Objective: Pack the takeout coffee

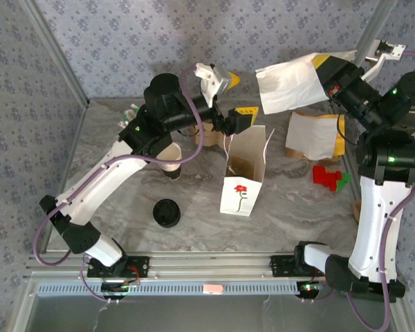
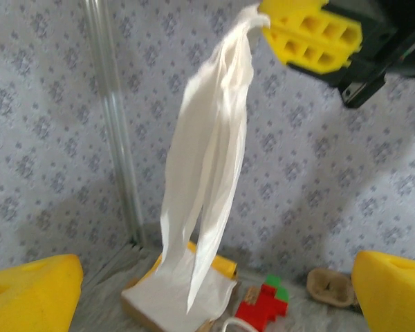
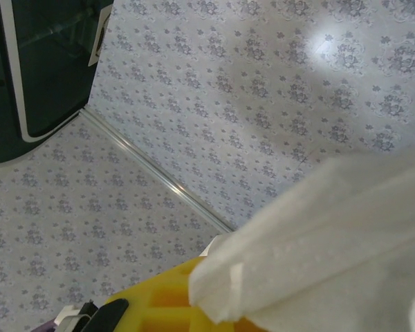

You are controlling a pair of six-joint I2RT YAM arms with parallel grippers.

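The loose black lid [image 1: 167,212] lies toward the near-left corner of the surface [image 1: 294,207], away from the spread left pincer [image 1: 240,98]; the distant right pincer [image 1: 324,69] pinches a white paper napkin [image 1: 287,86].

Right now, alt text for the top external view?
The right fingers pinch a white paper sheet aloft at far right; the open left fingers hover by an open white flower-print bag mid-table. The loose black lid lies apart, near left.
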